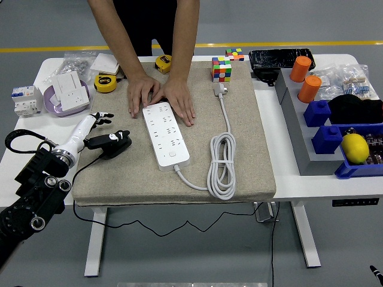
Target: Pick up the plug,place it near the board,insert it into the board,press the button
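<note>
Head view: a white board with rows of sockets lies on a beige mat covering the middle of the table. A person stands at the far side, with both hands resting on the mat around the board's far end. The left hand of the robot hovers over the mat's edge, left of the board and apart from it; its fingers are opening and letting go of a black power adapter. The plug lies on the mat to the right of the board's far end, just in front of a colour cube. Its white cord runs toward the near edge, loops in a coil right of the board, and joins the board's near end. Yellow tape measures sit beyond the board's left side. Orange cylinders, blue bins and a lemon stand well to the right of the board.
</note>
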Controlling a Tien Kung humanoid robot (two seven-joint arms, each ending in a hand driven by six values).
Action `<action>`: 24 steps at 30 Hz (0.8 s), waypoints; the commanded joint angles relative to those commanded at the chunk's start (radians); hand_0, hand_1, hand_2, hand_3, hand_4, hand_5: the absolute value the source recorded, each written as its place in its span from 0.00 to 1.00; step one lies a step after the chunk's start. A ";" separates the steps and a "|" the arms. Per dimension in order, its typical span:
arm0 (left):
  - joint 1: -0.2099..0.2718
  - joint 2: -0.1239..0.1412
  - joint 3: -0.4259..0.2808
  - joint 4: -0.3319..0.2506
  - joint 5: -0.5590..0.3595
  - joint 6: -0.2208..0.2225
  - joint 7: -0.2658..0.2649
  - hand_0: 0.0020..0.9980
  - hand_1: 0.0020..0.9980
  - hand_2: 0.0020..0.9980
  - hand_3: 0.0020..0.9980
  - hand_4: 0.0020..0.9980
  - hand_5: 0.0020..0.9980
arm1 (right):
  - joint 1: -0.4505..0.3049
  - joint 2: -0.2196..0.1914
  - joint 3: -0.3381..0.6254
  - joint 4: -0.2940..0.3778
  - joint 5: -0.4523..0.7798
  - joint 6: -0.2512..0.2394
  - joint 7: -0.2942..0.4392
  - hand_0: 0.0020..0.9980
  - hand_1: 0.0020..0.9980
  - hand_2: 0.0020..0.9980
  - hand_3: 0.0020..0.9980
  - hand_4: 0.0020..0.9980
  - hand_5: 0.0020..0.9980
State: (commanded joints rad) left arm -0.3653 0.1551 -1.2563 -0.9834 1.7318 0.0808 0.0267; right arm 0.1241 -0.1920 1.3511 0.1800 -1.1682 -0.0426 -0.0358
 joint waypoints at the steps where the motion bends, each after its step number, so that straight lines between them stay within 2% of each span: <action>1: 0.011 -0.003 -0.015 -0.019 -0.033 0.010 -0.013 1.00 1.00 0.99 0.99 1.00 1.00 | 0.000 0.001 0.001 0.000 -0.001 0.000 0.000 1.00 0.79 0.71 0.73 1.00 0.90; 3: 0.032 -0.013 -0.045 -0.061 -0.113 0.041 -0.047 1.00 1.00 0.99 0.99 1.00 1.00 | 0.001 0.002 0.001 0.000 -0.003 0.000 -0.001 1.00 0.79 0.71 0.73 1.00 0.90; 5: 0.072 -0.040 -0.104 -0.129 -0.197 0.072 -0.099 1.00 1.00 0.99 0.99 1.00 1.00 | 0.001 0.004 -0.003 0.000 -0.004 0.001 0.000 1.00 0.79 0.71 0.73 1.00 0.90; 7: 0.105 -0.062 -0.161 -0.194 -0.282 0.074 -0.137 1.00 1.00 0.99 0.99 1.00 1.00 | 0.002 0.006 -0.004 0.000 -0.007 0.002 0.000 1.00 0.79 0.71 0.73 1.00 0.90; 9: 0.145 -0.086 -0.228 -0.264 -0.366 0.054 -0.175 1.00 1.00 0.99 0.99 1.00 1.00 | 0.000 0.008 -0.003 0.000 -0.012 0.003 -0.001 1.00 0.79 0.71 0.73 1.00 0.90; 11: 0.179 -0.104 -0.288 -0.324 -0.451 0.019 -0.200 1.00 1.00 1.00 1.00 1.00 1.00 | -0.002 0.011 0.001 0.000 -0.023 0.002 -0.002 1.00 0.79 0.72 0.73 1.00 0.89; 14: 0.230 -0.128 -0.383 -0.409 -0.574 -0.058 -0.222 1.00 1.00 1.00 1.00 1.00 1.00 | -0.006 0.016 0.014 0.000 -0.048 -0.001 -0.004 1.00 0.79 0.72 0.73 1.00 0.89; 16: 0.264 -0.140 -0.436 -0.452 -0.659 -0.135 -0.223 1.00 1.00 1.00 1.00 1.00 1.00 | -0.007 0.018 0.045 0.000 -0.102 -0.006 -0.022 1.00 0.79 0.72 0.73 1.00 0.89; 17: 0.279 -0.143 -0.462 -0.461 -0.711 -0.183 -0.219 0.96 0.99 0.95 1.00 1.00 1.00 | -0.007 0.019 0.063 0.000 -0.139 -0.008 -0.030 0.78 0.73 0.74 0.72 1.00 0.71; 19: 0.299 -0.146 -0.495 -0.462 -0.789 -0.228 -0.211 0.96 0.99 0.95 1.00 1.00 1.00 | -0.007 0.017 0.087 0.000 -0.165 -0.007 -0.039 0.78 0.73 0.74 0.72 1.00 0.71; 22: 0.331 -0.153 -0.541 -0.444 -0.912 -0.256 -0.198 0.96 0.99 0.95 1.00 1.00 1.00 | -0.009 0.016 0.138 0.000 -0.113 0.010 -0.056 0.78 0.73 0.74 0.72 1.00 0.71; 23: 0.338 -0.154 -0.554 -0.433 -0.958 -0.259 -0.194 0.55 0.66 0.65 0.70 1.00 0.50 | -0.011 0.016 0.154 0.000 -0.085 0.006 -0.057 0.51 0.60 0.63 0.67 1.00 0.53; 24: 0.344 -0.154 -0.565 -0.420 -1.003 -0.258 -0.191 0.55 0.66 0.65 0.70 1.00 0.50 | -0.012 0.016 0.170 0.000 -0.066 -0.003 -0.056 0.51 0.60 0.63 0.67 1.00 0.53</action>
State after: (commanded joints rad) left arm -0.0214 0.0009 -1.8209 -1.4033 0.7284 -0.1768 -0.1646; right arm 0.1117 -0.1760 1.5206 0.1800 -1.2339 -0.0458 -0.0915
